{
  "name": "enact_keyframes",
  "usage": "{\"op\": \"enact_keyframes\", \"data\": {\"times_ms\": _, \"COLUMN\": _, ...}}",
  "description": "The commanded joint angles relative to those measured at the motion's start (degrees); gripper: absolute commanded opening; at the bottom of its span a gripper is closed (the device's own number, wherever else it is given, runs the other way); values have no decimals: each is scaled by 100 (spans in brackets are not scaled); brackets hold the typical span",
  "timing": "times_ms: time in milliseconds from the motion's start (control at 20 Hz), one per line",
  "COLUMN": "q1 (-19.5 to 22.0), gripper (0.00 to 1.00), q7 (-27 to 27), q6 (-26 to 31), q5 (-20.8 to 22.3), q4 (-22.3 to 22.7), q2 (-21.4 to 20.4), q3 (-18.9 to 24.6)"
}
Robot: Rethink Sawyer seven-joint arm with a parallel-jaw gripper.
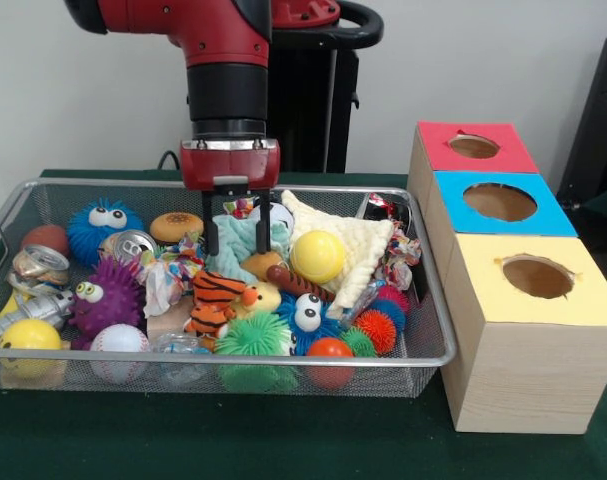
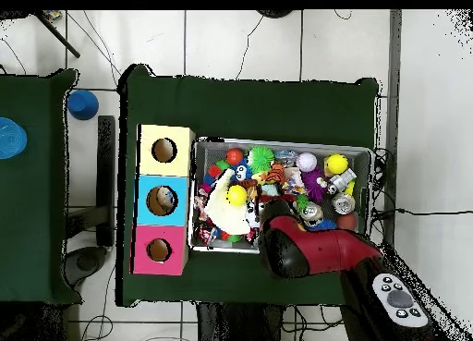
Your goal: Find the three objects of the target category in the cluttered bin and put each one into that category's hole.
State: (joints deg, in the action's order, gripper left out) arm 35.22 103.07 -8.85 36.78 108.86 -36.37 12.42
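Note:
The silver wire-mesh bin (image 1: 438,357) is full of toys; it also shows in the overhead view (image 2: 372,153). My gripper (image 1: 239,232) hangs at a tilt at the bin's back middle. It is open, with its fingertips (image 1: 211,240) at the top of the clutter, either side of a teal cloth (image 1: 238,245). Something white shows just beside the right finger. A see-through bag (image 1: 180,346) lies at the bin's front, next to a baseball. The blue-faced box's hole (image 1: 500,202) is to the right of the bin. In the overhead view the arm (image 2: 291,243) hides the gripper.
The red-faced box (image 1: 513,150) and the yellow-faced box (image 1: 583,300) flank the blue one. In the bin are dented cans (image 1: 133,243), a knotted rope toy (image 1: 399,258), a yellow ball (image 1: 317,256), a cream cloth (image 1: 363,240), a tiger toy (image 1: 218,290) and several spiky balls.

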Motion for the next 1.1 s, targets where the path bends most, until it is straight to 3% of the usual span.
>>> {"op": "enact_keyframes", "data": {"times_ms": 50, "q1": -41, "gripper": 100, "q7": 464, "q6": -393, "q5": 356, "q4": -132, "q2": 250, "q3": -106}}
{"op": "enact_keyframes", "data": {"times_ms": 550, "q1": 13, "gripper": 100, "q7": 465, "q6": -555, "q5": 405, "q4": -252, "q2": 450, "q3": -199}}
{"op": "enact_keyframes", "data": {"times_ms": 1100, "q1": 644, "gripper": 100, "q7": 314, "q6": -221, "q5": 797, "q4": -604, "q2": 876, "q3": 185}}
